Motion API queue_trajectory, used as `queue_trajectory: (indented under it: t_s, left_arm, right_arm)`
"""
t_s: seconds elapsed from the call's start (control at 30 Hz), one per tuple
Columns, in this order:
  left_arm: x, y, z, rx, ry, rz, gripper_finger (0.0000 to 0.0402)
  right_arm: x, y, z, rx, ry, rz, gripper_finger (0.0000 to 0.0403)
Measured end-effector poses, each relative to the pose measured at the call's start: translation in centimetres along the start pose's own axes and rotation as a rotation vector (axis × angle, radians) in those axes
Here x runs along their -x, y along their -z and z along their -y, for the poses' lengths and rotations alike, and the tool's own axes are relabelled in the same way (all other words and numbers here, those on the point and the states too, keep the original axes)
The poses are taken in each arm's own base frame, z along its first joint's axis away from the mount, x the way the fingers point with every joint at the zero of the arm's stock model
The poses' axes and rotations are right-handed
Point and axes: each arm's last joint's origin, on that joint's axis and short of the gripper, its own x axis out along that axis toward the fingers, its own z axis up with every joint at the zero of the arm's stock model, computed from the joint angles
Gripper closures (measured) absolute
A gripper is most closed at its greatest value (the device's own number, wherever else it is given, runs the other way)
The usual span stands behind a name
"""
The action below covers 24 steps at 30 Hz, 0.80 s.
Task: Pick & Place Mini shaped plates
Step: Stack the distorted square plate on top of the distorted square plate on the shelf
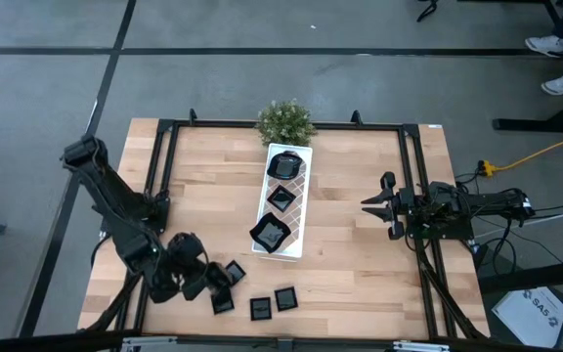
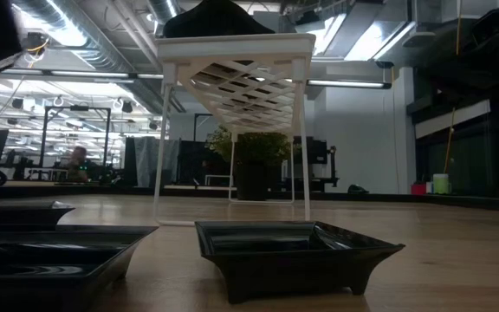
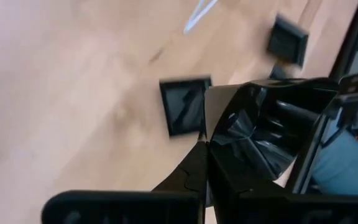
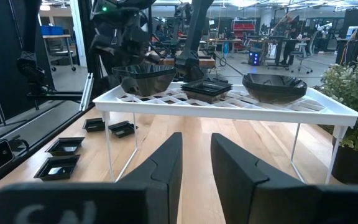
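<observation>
The left gripper [image 1: 195, 277] is clamped shut on a mini plate [image 3: 253, 134] at the table's near left, among the loose plates [image 1: 272, 303], presumably to carry it to the white tray [image 1: 296, 230] mid-table, which already holds three. The right gripper [image 1: 374, 205], jaws partly apart and empty, waits right of the tray. Only the left wrist view shows the grip; the low view shows the tray stands on legs.

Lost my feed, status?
Left gripper shut on plate, near table's front edge. Right gripper open, idle beside tray. Three plates on tray. Nothing blocking.
</observation>
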Motion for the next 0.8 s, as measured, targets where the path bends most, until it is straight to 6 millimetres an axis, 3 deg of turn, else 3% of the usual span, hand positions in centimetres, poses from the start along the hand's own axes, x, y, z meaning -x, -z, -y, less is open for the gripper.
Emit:
queue_trajectory:
  t_s: [0.8]
  left_arm:
    - [3.4,-8.3,-0.2,-0.340,0.096,0.495,0.0400]
  right_arm:
    - [0.0,0.0,0.0,0.000,0.000,0.000,0.0318]
